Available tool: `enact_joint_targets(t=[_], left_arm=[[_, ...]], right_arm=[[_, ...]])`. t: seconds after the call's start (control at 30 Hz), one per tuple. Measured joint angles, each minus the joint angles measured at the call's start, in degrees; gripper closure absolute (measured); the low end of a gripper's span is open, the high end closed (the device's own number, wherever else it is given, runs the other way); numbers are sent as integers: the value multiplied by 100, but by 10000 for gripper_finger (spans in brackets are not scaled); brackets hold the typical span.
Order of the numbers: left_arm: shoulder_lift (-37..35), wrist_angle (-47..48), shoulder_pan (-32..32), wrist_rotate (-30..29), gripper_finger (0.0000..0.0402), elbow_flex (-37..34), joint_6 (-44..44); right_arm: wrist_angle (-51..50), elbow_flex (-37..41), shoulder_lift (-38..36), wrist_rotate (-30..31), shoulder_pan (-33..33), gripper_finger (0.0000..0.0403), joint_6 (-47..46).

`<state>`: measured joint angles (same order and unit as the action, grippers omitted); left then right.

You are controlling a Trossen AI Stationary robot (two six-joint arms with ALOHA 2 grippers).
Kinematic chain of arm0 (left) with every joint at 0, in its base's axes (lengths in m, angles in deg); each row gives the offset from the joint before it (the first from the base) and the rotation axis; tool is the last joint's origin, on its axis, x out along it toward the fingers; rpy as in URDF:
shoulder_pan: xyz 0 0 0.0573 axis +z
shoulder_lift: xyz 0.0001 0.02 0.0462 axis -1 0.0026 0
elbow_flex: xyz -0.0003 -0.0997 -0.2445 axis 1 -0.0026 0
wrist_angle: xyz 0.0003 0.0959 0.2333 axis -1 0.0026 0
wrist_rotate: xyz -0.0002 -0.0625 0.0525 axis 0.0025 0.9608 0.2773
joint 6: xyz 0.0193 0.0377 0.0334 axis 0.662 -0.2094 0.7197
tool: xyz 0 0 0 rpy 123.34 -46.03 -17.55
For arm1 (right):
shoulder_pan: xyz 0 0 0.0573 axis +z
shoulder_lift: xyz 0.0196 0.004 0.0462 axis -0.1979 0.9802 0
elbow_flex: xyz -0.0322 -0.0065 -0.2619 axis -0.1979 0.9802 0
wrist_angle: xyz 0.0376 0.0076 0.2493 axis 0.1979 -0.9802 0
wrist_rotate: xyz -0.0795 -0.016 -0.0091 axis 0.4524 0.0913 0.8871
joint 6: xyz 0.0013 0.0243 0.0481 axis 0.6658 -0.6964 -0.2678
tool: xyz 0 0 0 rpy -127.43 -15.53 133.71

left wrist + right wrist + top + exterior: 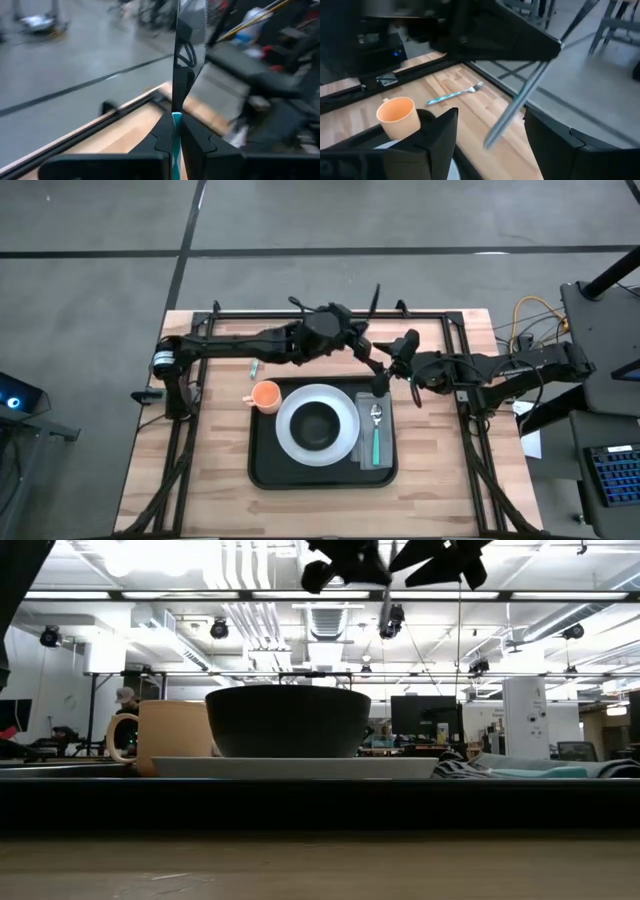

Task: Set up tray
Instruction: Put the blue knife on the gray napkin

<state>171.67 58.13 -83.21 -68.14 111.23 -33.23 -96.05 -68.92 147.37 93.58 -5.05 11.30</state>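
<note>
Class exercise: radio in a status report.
Left hand shut on knife, raised. Right hand open beside it. Tray holds plate, bowl, cup, spoon. Nothing blocking.

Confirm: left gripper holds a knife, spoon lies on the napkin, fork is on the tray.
Wrong about the fork: it lies on the wooden table outside the tray, near the orange cup, per the right wrist view. The knife in the left gripper and the spoon are right.

The high view is looking straight down; the low view is looking level, both sharing the tray (266, 468).
</note>
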Motion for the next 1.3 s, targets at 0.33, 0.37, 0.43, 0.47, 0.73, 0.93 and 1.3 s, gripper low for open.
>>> enact_joint_targets(t=[0.33, 0.37, 0.43, 0.47, 0.73, 0.93, 1.3], left_arm=[[-2, -1006, -158, 392, 401, -402, 344], [-4, -1015, -191, 395, 401, -401, 344], [-4, -1014, -234, 416, 401, -386, 348], [-4, -1003, -238, 414, 401, -378, 365], [-9, -1001, -276, 403, 401, -364, 433], [-33, -1035, -290, 407, 401, -364, 464], [-94, -1047, -314, 399, 401, -371, 599]], right_arm=[[48, 11, -376, 3, 1, 201, 402], [51, 11, -413, 3, 1, 202, 452], [68, 11, -456, 3, 1, 204, 602], [70, 11, -458, 3, 1, 206, 629], [137, 26, -453, -53, 1, 215, 712], [190, 33, -453, -79, 1, 222, 824], [321, 108, -455, -168, -42, 227, 848]])
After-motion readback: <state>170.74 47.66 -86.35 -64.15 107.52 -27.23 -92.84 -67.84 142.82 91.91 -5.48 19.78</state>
